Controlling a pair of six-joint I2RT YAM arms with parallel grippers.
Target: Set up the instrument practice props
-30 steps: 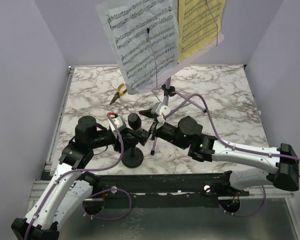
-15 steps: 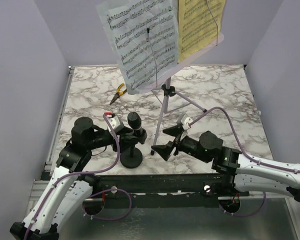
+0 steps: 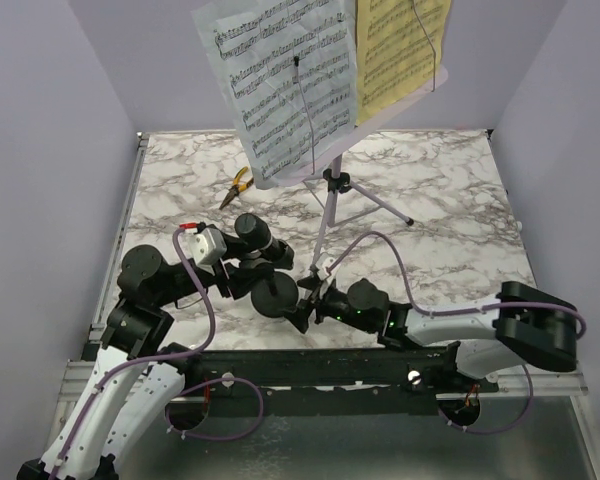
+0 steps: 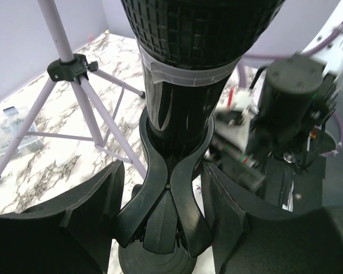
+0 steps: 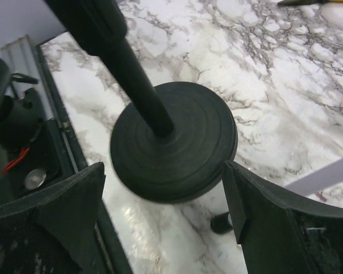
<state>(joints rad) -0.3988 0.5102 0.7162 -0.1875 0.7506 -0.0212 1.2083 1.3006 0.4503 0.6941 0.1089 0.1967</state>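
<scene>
The black microphone [image 3: 250, 232] sits in the clip of the short black mic stand [image 4: 166, 211]. My left gripper [image 4: 163, 171] is shut on that clip, one finger on each side. The stand leans, its round base [image 3: 273, 296] tipped toward the camera. My right gripper [image 5: 164, 171] is open and low by the near edge, with the base [image 5: 174, 142] just ahead between its fingers, untouched. Further back stands the lilac music stand [image 3: 335, 185] on its tripod, with a white sheet-music page [image 3: 280, 80] and a yellow one [image 3: 400, 50] on it.
Yellow-handled pliers [image 3: 238, 185] lie at the back left of the marble table [image 3: 450, 230]. A clear plastic box [image 4: 6, 131] lies beyond the tripod in the left wrist view. One tripod foot [image 5: 220, 222] rests close to my right gripper's finger.
My left gripper has swung the mic stand and microphone up and tilted them. My right gripper has come down from beside the microphone to the base.
</scene>
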